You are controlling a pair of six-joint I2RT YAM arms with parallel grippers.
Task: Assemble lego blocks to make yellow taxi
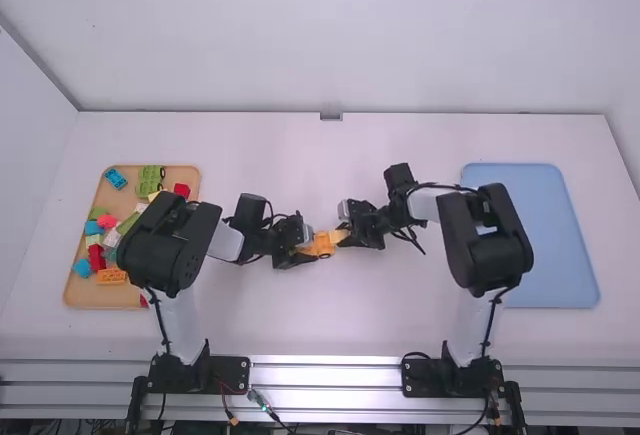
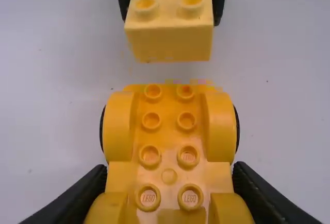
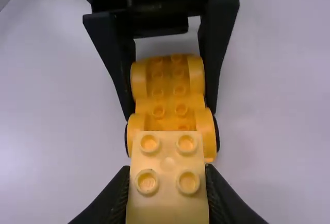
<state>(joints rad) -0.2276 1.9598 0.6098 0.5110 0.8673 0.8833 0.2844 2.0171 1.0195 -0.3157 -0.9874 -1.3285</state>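
Observation:
My left gripper (image 1: pixel 300 247) is shut on the orange-yellow wheeled car base (image 1: pixel 322 245) near the table's middle; in the left wrist view the base (image 2: pixel 168 152) lies between the fingers of the left gripper (image 2: pixel 169 183), studs showing. My right gripper (image 1: pixel 350 232) faces it, shut on a pale yellow block (image 1: pixel 340 237). In the right wrist view this block (image 3: pixel 167 175) sits between the fingers of the right gripper (image 3: pixel 167 193) and overlaps the near end of the car base (image 3: pixel 170 100). From the left wrist view, the block (image 2: pixel 170 38) appears apart from the base.
On the left, a wooden tray (image 1: pixel 85 295) holds several coloured blocks, including an orange one (image 1: pixel 112 276), a green one (image 1: pixel 151 177) and a blue one (image 1: pixel 116 178); the left arm extends over its right side. A blue mat (image 1: pixel 560 255) lies at the right, beside and partly under the right arm.

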